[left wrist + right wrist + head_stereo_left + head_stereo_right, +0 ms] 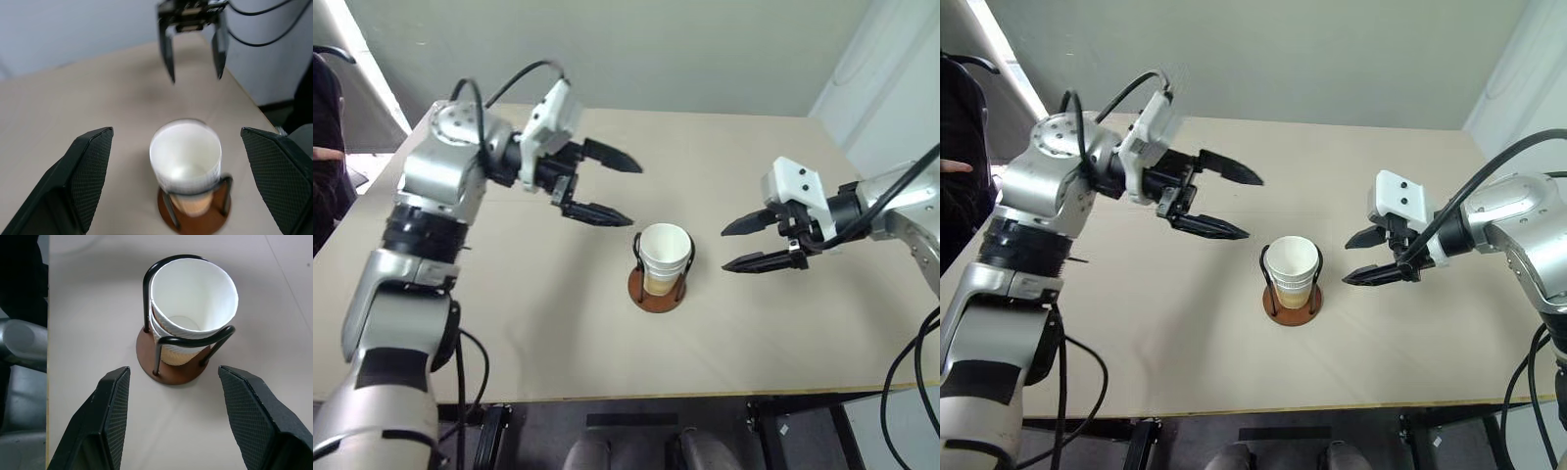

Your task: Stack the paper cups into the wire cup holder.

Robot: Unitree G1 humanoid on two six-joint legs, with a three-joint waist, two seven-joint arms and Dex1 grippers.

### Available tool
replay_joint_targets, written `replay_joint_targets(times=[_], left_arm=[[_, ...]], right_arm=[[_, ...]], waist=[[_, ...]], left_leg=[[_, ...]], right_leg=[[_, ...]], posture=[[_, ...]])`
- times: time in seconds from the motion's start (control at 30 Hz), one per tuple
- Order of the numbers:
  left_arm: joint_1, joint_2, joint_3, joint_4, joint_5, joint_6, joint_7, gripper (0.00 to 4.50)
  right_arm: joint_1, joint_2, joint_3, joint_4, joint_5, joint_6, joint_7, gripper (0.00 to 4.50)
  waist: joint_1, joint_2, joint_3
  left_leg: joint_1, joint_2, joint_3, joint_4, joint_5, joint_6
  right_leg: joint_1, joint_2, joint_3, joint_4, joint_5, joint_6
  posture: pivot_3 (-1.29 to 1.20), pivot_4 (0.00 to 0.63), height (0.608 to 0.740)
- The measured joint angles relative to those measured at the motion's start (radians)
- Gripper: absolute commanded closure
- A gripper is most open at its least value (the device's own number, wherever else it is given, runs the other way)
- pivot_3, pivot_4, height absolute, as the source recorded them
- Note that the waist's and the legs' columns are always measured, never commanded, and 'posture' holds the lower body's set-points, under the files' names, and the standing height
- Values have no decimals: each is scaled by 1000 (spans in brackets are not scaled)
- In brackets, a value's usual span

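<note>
The paper cups [665,257] sit nested inside the wire cup holder [657,290], which I take as my landmark; the top white rim rises a little above the two black wire loops. My left gripper [604,184] hangs up and to the left of the holder, fingers spread wide and empty. My right gripper [751,243] waits to the holder's right, level with the cups, its fingers parted and holding nothing. From the right wrist view the stack looks slightly tilted, the upper cup leaning toward one loop, so I judge the stacking as good as done — what remains is to pull clear cleanly. To do that well I should draw my left gripper up and away from the holder without sweeping a fingertip across the rim, since light cups on a small disc base [172,375] would tip easily. Around the holder the worktop [754,333] lies bare, so nothing blocks either arm. A person's dark sleeve [328,147] shows far off to the holder's left, beyond the worktop's edge — well apart from my path.
</note>
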Motion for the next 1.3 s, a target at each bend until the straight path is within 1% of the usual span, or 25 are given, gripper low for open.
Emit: replay_joint_targets(times=[0.1, 0.17, 0.27, 0.4, 0.6, 0.7, 0.87, 0.93, 1.13, 1.3], left_arm=[[62, 33, 84, -42, -5, 53, 58, 32], [124, 52, 170, -86, -25, 98, 121, 32], [209, 62, 261, -131, -53, 153, 194, 32], [297, 64, 331, -195, -82, 215, 260, 32], [418, 65, 414, -290, -118, 279, 341, 32], [461, 62, 437, -291, -119, 290, 380, 32], [468, 38, 455, -310, -123, 293, 439, 32], [476, 32, 459, -320, -129, 293, 454, 32], [534, 9, 462, -345, -132, 289, 478, 32], [550, -29, 459, -345, -95, 216, 506, 32]], right_arm=[[11, 22, -6, 5, 1, 1, -20, 1631], [31, 43, -19, 13, 5, 7, -49, 1631], [50, 61, -43, 38, 8, 13, -81, 1631], [65, 77, -48, 68, 6, 7, -112, 1631], [74, 110, -57, 177, -21, -39, -161, 1631], [85, 144, -72, 222, -44, -74, -207, 1631], [116, 243, -103, 281, -72, -131, -317, 1631], [129, 266, -119, 292, -81, -145, -351, 1631], [182, 289, -150, 311, -100, -202, -396, 1631], [192, 315, -154, 369, -129, -256, -417, 1631]], waist=[[3, 0, 0], [4, 0, 0], [4, 0, 0], [5, 0, 0], [2, 0, 0], [1, 0, 0], [3, 0, 0], [3, 0, 0], [2, 0, 0], [2, 0, 0]], left_leg=[[0, 0, -1, 0, 0, 0], [0, 0, -1, 0, 0, 0], [0, 0, -1, 0, 1, 0], [0, -1, -1, 0, 1, 0], [1, -1, -1, 0, 1, 0], [2, 0, -1, 0, 1, 0], [2, -1, -1, 0, 1, 0], [2, -1, -1, 0, 1, 0], [2, -1, -1, -1, 1, 0], [2, -1, -1, 0, 1, 0]], right_leg=[[0, 0, 0, 0, 0, 0], [0, -1, 0, 0, 0, 1], [0, -1, 0, 1, 0, 1], [0, -1, 0, 1, 0, 1], [0, -1, 0, 1, 0, 1], [0, -1, 0, 2, 0, 1], [0, -2, 0, 2, 0, 0], [0, -2, 0, 2, 0, 0], [1, -2, 0, 1, 0, 0], [1, -2, 0, 2, 0, 0]], posture=[[0, 150, 740], [0, 150, 740], [0, 150, 740], [0, 150, 740], [0, 150, 740], [0, 150, 740], [0, 150, 740], [0, 150, 740], [0, 150, 740], [0, 150, 740]])
